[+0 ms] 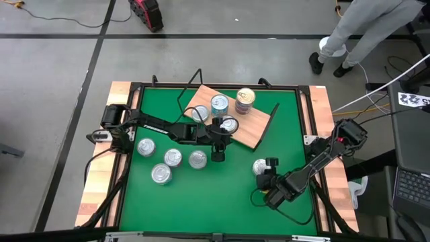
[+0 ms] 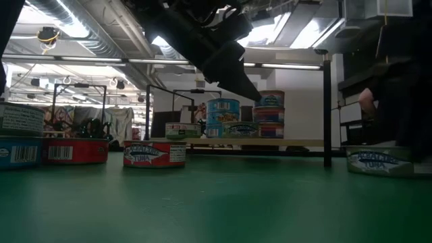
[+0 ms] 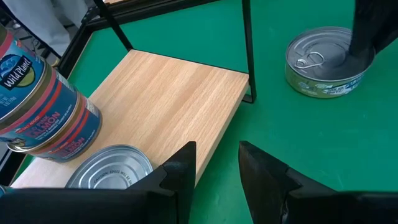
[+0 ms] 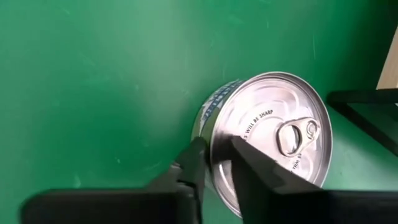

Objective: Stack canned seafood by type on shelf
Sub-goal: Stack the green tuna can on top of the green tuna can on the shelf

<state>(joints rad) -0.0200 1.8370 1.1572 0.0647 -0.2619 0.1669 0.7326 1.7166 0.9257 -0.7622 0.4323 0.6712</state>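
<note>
The wooden shelf point(image 1: 250, 128) lies on the green table point(image 1: 201, 195), carrying silver-lidded tins and a gold-topped stack point(image 1: 245, 101). Four tins point(image 1: 173, 158) lie loose beside it. The left end effector point(image 1: 218, 149) is released, empty; the right end effector point(image 1: 267, 176) touches one tin point(image 4: 273, 143), its grip uncertain.

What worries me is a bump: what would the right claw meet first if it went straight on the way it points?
Most likely the silver-lidded tin: the right claw points at its near rim, close ahead, though the exact gap is unclear.
</note>
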